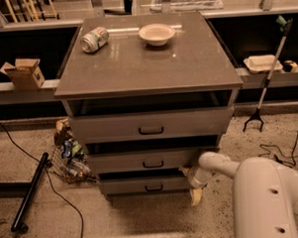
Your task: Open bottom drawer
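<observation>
The bottom drawer (137,186) is the lowest of three grey drawers in the cabinet, with a small black loop handle (154,188) at its centre. Its front stands slightly forward, with a dark gap above it. My white arm reaches in from the lower right. My gripper (192,182) is at the drawer's right end, with one yellowish fingertip (195,197) hanging below the drawer's front edge. The gripper is well to the right of the handle.
A tipped can (95,39) and a white bowl (156,34) lie on the cabinet top (146,66). A bag of trash (69,156) sits left of the cabinet. A black pole (31,193) and cables lie on the floor. A grabber tool (266,81) leans at right.
</observation>
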You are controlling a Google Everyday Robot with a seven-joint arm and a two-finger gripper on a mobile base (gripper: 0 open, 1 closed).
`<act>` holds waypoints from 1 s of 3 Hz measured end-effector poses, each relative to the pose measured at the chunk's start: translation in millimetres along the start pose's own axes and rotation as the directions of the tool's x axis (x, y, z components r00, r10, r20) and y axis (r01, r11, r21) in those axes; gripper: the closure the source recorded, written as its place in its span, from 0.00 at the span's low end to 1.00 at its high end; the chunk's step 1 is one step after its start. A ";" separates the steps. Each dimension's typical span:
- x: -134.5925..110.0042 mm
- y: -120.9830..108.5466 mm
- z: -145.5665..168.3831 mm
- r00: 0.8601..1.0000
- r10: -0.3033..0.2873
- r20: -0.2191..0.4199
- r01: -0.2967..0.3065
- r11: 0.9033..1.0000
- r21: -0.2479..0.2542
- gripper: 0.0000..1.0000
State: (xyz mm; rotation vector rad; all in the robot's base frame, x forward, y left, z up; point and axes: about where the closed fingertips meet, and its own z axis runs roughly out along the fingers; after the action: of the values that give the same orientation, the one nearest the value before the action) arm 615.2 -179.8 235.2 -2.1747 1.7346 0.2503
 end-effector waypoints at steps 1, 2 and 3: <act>14.3 -19.7 12.4 0.999 0.015 -0.042 -0.015 1.000 -0.009 0.00; 23.6 -24.2 23.0 0.997 0.040 -0.062 -0.041 0.999 -0.018 0.00; 30.3 -9.1 43.6 0.994 0.085 -0.069 -0.089 0.994 -0.062 0.00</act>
State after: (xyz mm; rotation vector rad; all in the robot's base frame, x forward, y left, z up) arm 634.5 -189.2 185.8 -2.1779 1.8856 0.2631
